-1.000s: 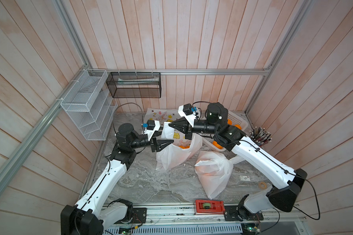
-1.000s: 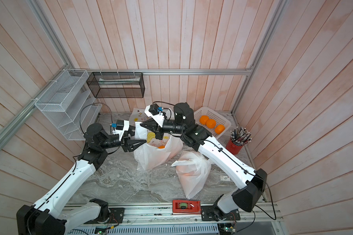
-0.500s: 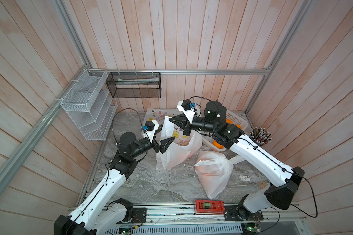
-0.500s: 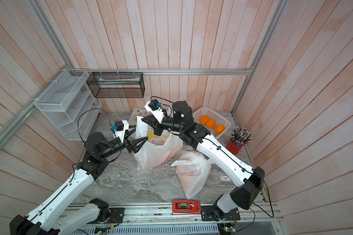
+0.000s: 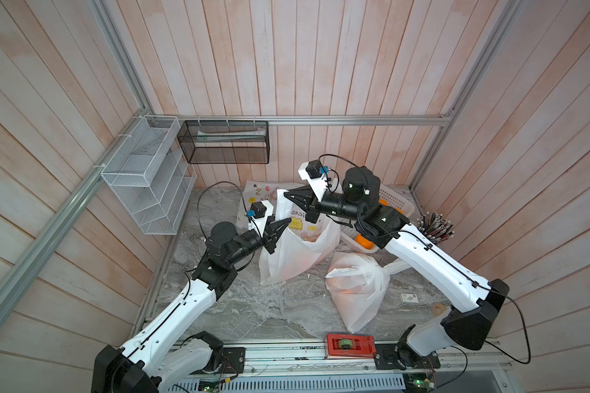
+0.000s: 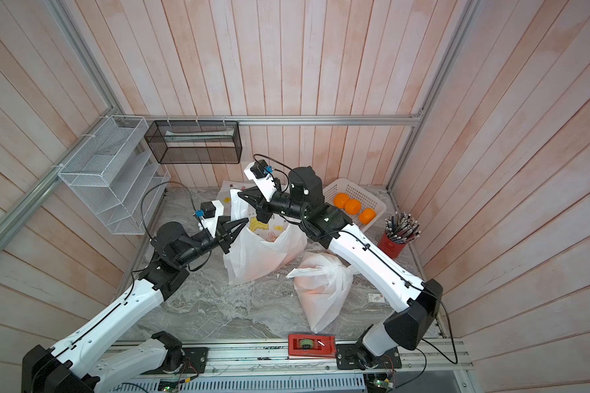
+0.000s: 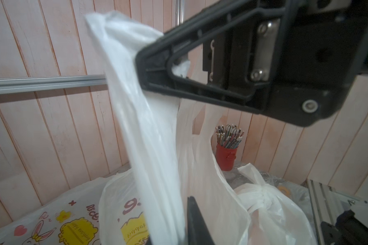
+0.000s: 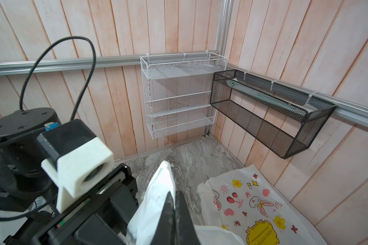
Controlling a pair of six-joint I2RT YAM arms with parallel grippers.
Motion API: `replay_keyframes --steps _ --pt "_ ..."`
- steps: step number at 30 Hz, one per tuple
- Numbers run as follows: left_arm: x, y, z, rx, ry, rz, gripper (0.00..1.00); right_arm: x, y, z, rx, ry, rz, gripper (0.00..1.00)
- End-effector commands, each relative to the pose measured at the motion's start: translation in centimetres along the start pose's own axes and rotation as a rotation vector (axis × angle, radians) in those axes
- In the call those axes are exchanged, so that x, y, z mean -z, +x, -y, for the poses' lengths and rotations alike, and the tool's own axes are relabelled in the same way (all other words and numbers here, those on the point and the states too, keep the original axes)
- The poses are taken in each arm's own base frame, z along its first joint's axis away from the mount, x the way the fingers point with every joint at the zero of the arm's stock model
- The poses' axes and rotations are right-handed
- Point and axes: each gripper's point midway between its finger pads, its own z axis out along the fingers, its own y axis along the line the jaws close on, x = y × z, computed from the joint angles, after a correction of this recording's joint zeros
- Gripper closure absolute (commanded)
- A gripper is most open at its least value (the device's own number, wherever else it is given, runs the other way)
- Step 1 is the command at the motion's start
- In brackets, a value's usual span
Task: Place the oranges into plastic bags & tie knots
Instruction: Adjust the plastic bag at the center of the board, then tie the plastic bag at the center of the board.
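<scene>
Plastic bag (image 5: 295, 258) upright, handle (image 7: 145, 127) taut, right claw (image 5: 285, 194) pinching its top, left claw (image 5: 288, 222) pinching lower, tied bag (image 5: 358, 289) just beside.

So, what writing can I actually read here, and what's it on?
"nice": white cartoon-printed plastic bag lying flat.
"ice": same print, first letter hidden, on the lifted white plastic bag.
Yellow badges on both bags: lettering blurred.
Small white card: too small.

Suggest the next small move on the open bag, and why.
Left end effector and right end effector both pinch the same handle of the open bag close together, unknotted. I'd probably ease them apart, stretching the handle for crossing.
</scene>
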Motion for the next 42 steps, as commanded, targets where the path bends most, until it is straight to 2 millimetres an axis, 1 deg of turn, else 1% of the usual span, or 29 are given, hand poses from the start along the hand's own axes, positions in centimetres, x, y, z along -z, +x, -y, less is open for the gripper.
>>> replay_keyframes --steps 1,2,4,5,6,8,9,11,15,17,19,21,22,24,25,26,29,32,35,39,42 --pt "-0.1 0.7 0.0 0.004 -0.003 -0.007 0.94 0.7 -2.4 0.0 -0.006 0.003 0.057 1.0" --pt "-0.1 0.8 0.0 0.01 -0.003 -0.009 0.97 1.0 -2.7 -0.1 -0.007 0.001 0.061 1.0" --pt "-0.1 1.0 -0.2 0.021 -0.016 -0.01 1.0 1.5 -3.3 -0.3 0.002 -0.009 0.066 0.9" --pt "0.0 1.0 -0.4 0.022 -0.023 -0.009 1.0 1.8 -3.6 -0.5 0.006 -0.013 0.068 0.83" --pt "0.1 1.1 -0.6 0.028 -0.031 -0.009 1.0 2.3 -4.1 -0.5 0.014 -0.012 0.074 0.73" --pt "0.4 1.0 -1.1 0.053 -0.033 -0.002 1.0 3.3 -4.8 -0.7 0.028 -0.012 0.084 0.62" --pt "0.6 1.0 -1.5 0.073 -0.034 0.003 1.0 4.0 -5.3 -0.7 0.036 -0.008 0.09 0.54" --pt "1.1 0.9 -2.2 0.098 -0.03 0.013 1.0 5.5 -6.1 -0.7 0.06 0.005 0.106 0.42" --pt "1.6 1.1 -3.1 0.105 -0.031 0.011 1.0 9.2 -7.4 0.3 0.088 0.056 0.147 0.29" --pt "1.9 1.1 -3.7 0.114 -0.037 0.011 1.0 11.2 -7.5 1.5 0.086 0.099 0.164 0.24" --pt "2.2 1.0 -4.2 0.12 -0.041 0.013 1.0 13.3 -6.9 2.9 0.072 0.129 0.174 0.19" --pt "2.5 1.1 -4.6 0.122 -0.048 0.013 1.0 14.9 -5.8 4.3 0.055 0.152 0.172 0.14" --pt "2.5 1.1 -4.7 0.124 -0.049 0.013 1.0 15.6 -4.8 4.9 0.051 0.165 0.161 0.1" --pt "2.7 1.2 -5.0 0.132 -0.046 0.015 1.0 16.6 -2.9 6.2 0.048 0.189 0.133 0.05" --pt "2.8 1.2 -5.1 0.138 -0.043 0.017 1.0 17.1 -1.6 7.1 0.037 0.21 0.121 0.03" --pt "2.9 1.3 -5.2 0.144 -0.039 0.017 1.0 17.5 -0.7 7.6 0.035 0.217 0.116 0.02" --pt "3.0 1.4 -5.3 0.147 -0.035 0.015 1.0 18.4 2.6 9.1 0.027 0.21 0.121 0.02" --pt "3.0 1.6 -5.4 0.15 -0.035 0.011 1.0 17.8 5.7 10.3 0.027 0.199 0.101 0.02" --pt "3.0 1.7 -5.6 0.154 -0.034 0.009 1.0 16.8 8.1 11.4 0.026 0.179 0.077 0.02" --pt "3.1 1.8 -5.7 0.159 -0.031 0.007 1.0 15.4 9.8 12.5 0.036 0.136 0.063 0.02" --pt "3.1 1.8 -5.9 0.16 -0.033 0.006 1.0 13.9 10.6 12.5 0.054 0.087 0.047 0.02"
